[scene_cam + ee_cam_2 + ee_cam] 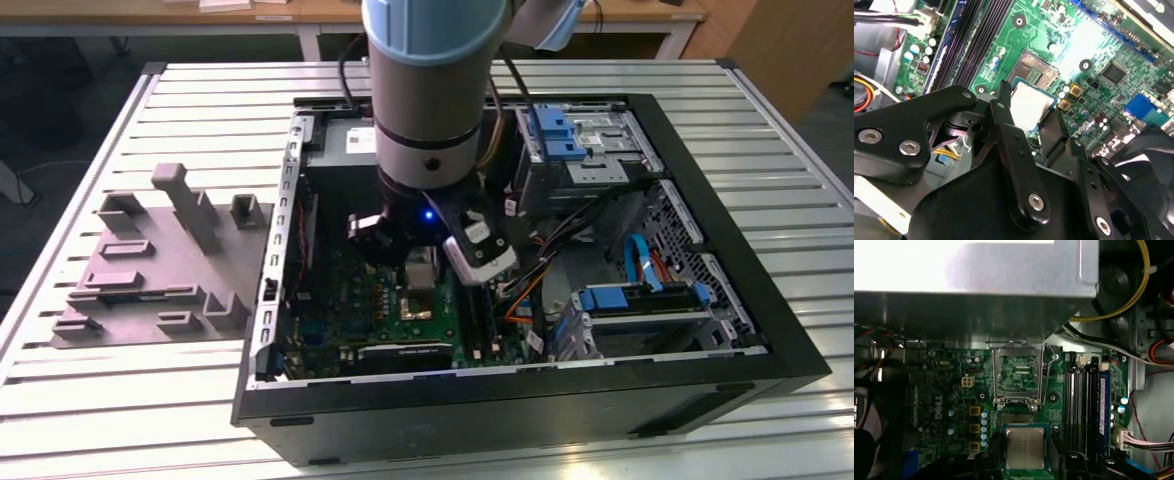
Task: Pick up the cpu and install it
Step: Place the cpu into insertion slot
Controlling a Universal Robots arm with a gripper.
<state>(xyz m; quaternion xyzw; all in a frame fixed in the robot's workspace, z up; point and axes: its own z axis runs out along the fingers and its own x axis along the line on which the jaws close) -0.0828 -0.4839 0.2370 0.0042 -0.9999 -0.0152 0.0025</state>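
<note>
The cpu point(1025, 447) is a small pale metal square on a green edge, and the fingertips of my gripper point(1026, 459) flank it on two opposite sides. In the second wrist view one black finger point(1004, 107) presses one edge of the cpu point(1030, 104) and the other finger meets the opposite corner. The cpu hangs just above the green motherboard point(1089, 45), partly over the bare socket point(1035, 74). The socket's metal frame point(1018, 371) stands flipped open beyond it. In the exterior view my gripper point(420, 268) reaches down into the open computer case point(747, 300).
A big grey metal box point(1004, 285) overhangs the board close to the open frame. Memory slots point(1086, 405) run beside the socket. Cable bundles point(587, 250) and blue drive bays point(641, 300) fill the case's right side. A grey fixture block point(160, 260) lies on the slatted table outside the case.
</note>
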